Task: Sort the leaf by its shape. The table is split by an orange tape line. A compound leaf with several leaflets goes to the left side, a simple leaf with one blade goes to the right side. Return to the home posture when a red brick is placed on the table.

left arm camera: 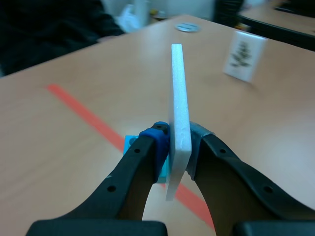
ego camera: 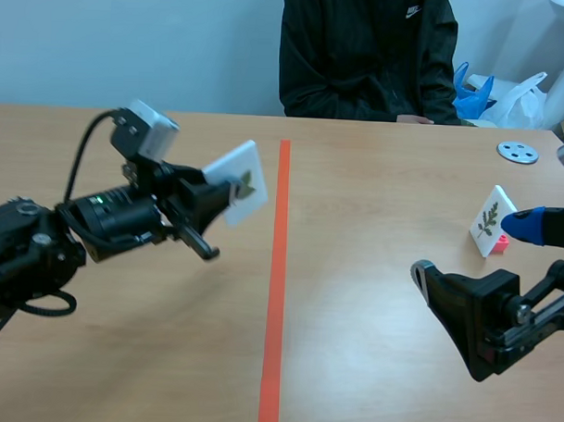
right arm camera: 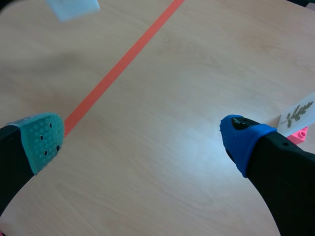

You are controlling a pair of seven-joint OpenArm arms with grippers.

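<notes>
Card [ego camera: 239, 177] pinched in left gripper [left arm camera: 178, 140] at nine o'clock, unplaced; right gripper [right arm camera: 142, 138] gaping, empty; compound-leaf card [ego camera: 490, 216] at three o'clock, unsorted.

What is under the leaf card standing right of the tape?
A pink brick at its foot. Only one corner shows; the leaf card covers the rest, so the joint cannot be seen.

cnt: leaf card [ego camera: 238, 184] [ego camera: 491, 216] x2 | grey disc [ego camera: 518, 152] x1 | plas. bag [ego camera: 525, 97] [ego camera: 471, 94] x2 | person [ego camera: 366, 47] x1 | tape line [ego camera: 276, 294] x1
</notes>
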